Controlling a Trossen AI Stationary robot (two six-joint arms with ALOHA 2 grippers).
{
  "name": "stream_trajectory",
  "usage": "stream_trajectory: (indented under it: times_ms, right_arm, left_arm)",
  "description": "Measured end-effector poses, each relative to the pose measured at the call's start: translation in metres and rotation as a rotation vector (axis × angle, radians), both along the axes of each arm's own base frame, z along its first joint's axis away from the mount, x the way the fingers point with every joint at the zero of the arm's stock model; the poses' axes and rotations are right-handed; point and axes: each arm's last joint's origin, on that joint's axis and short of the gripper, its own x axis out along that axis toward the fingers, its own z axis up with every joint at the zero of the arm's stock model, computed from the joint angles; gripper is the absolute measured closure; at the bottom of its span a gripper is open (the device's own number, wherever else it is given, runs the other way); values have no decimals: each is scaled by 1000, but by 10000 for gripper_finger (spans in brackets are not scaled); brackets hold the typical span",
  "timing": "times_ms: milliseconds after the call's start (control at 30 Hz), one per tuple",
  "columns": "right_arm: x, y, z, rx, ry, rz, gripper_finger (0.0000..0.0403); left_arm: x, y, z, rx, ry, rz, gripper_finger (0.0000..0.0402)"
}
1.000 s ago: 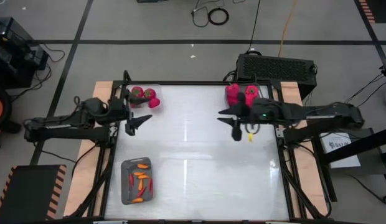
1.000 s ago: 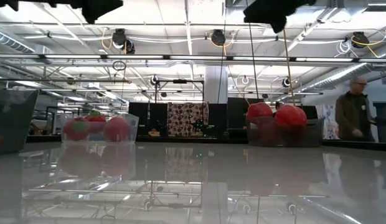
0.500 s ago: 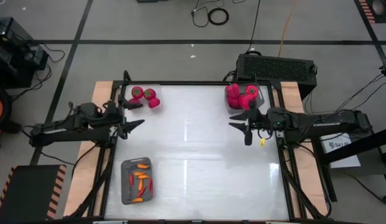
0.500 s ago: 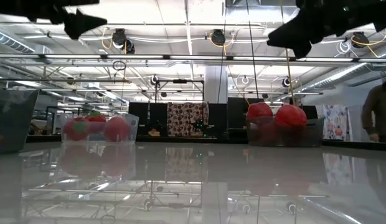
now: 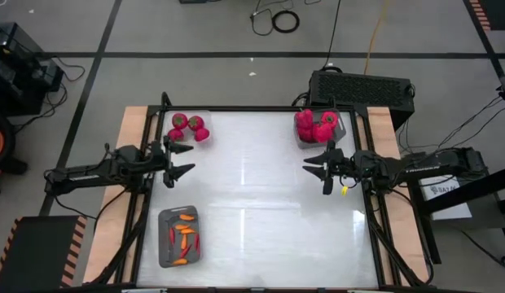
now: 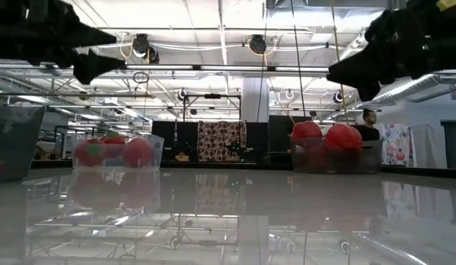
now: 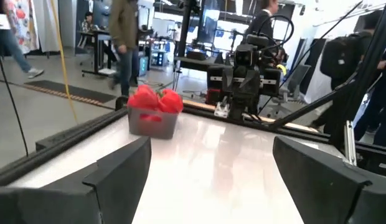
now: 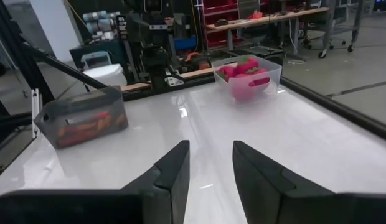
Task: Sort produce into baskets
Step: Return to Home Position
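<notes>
The white table (image 5: 252,203) carries three tubs and no loose produce that I can see. People move about the workshop behind it. I take the chilli tub (image 5: 161,244) as the reference point.

1. Left gripper (image 5: 187,159): it hovers just beyond the chilli tub on the same side of the table. The fingers are spread wide and hold nothing.
2. Right gripper (image 5: 315,172): it hovers across the table from the chilli tub. The fingers are parted by a narrow gap and hold nothing.
3. Produce: the chillies (image 5: 185,236) lie inside the chilli tub. The round fruits (image 5: 190,124) sit in the clear tub (image 5: 208,118), in the corner straight beyond the chilli tub. The bell peppers (image 7: 154,98) are heaped above the rim of the grey pepper tub (image 7: 152,122), in the corner diagonally opposite the chilli tub.

I judge the sorting complete, with only parking the arms left to do.

Hazards:
- Each gripper is near a far tub. A low or wide swing could push that tub off the edge.
- A glancing touch could topple a heaped bell pepper.
- The chilli tub is less exposed, being farther from both grippers.
</notes>
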Motion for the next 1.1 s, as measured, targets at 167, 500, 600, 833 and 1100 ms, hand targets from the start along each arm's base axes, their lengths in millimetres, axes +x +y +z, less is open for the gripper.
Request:
stream_trajectory:
  times_ms: [167,500,600,833,1100]
  right_arm:
    - [-6,0,-17,36,-20,1,289]
    - [-13,0,-32,40,-69,1,289]
    - [-13,1,-33,32,-52,19,289]
    - [-19,1,-34,6,-25,54,289]
    - [-34,-1,-31,-5,-28,26,289]
  left_arm:
    - [2,0,-23,-49,26,1,59]
    - [4,1,-37,-83,21,7,59]
    - [4,1,-38,-84,28,7,59]
    - [4,1,-39,-88,39,7,59]
    - [4,1,-38,-86,31,7,59]
